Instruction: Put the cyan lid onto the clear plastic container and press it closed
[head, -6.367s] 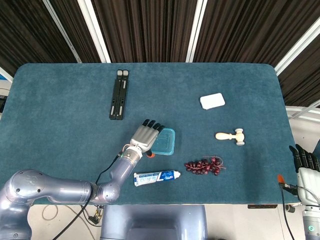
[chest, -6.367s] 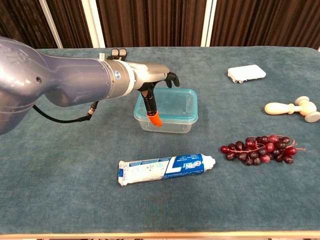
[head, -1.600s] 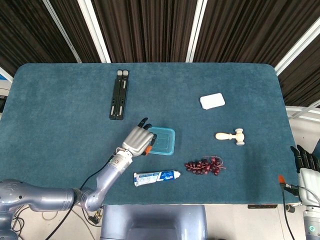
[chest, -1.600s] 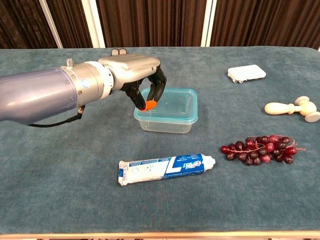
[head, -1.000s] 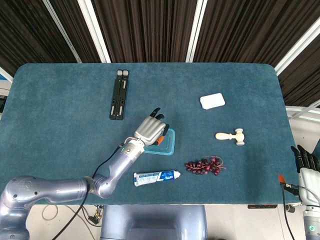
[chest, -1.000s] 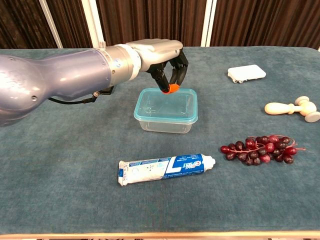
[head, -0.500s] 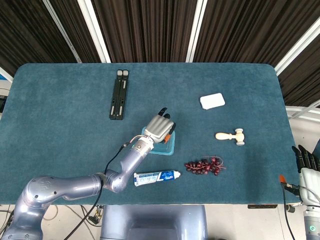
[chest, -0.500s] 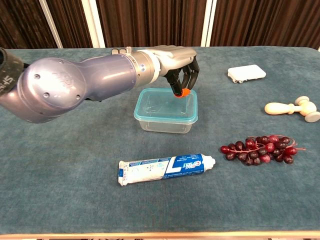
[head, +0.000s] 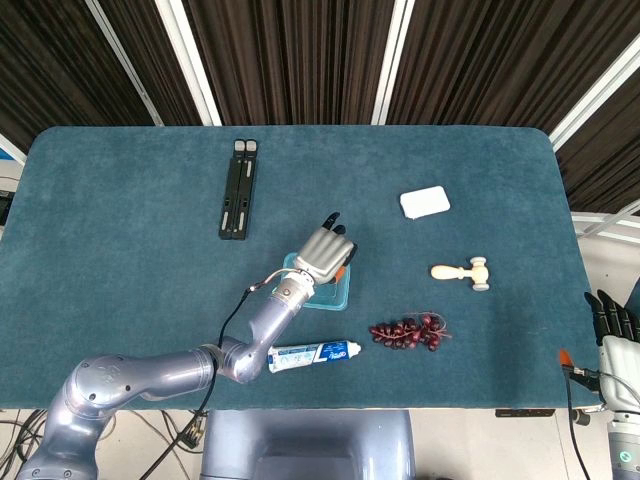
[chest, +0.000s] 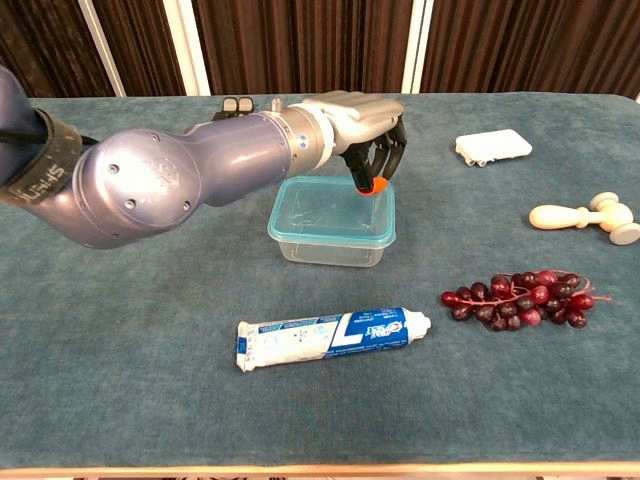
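Lid (chest: 335, 211) and clear plastic container (chest: 330, 243) sit together near the middle of the table (chest: 120, 330), the cyan lid lying on top of the tub, and from the chest view its rim looks level all round. The left robot hand (chest: 362, 125) hangs over the far right corner of the lid with its fingers curled downward and nothing in them; the orange thumb tip (chest: 370, 187) is at or just above the lid's edge there, and I cannot tell whether it truly touches. From overhead that same left robot hand (head: 326, 251) covers the back part of the lid. The right robot hand (head: 612, 335) stands off the table's right edge, dark fingers pointing up and slightly apart, holding nothing.

Nearer the front edge lies a tube of toothpaste (chest: 328, 338), just in front of the container, with a bunch of dark grapes (chest: 520, 297) to its right. A small wooden mallet (chest: 590, 217) and a white flat box (chest: 492, 147) lie further right and back. A black folded stand (head: 239, 188) rests at the back left.
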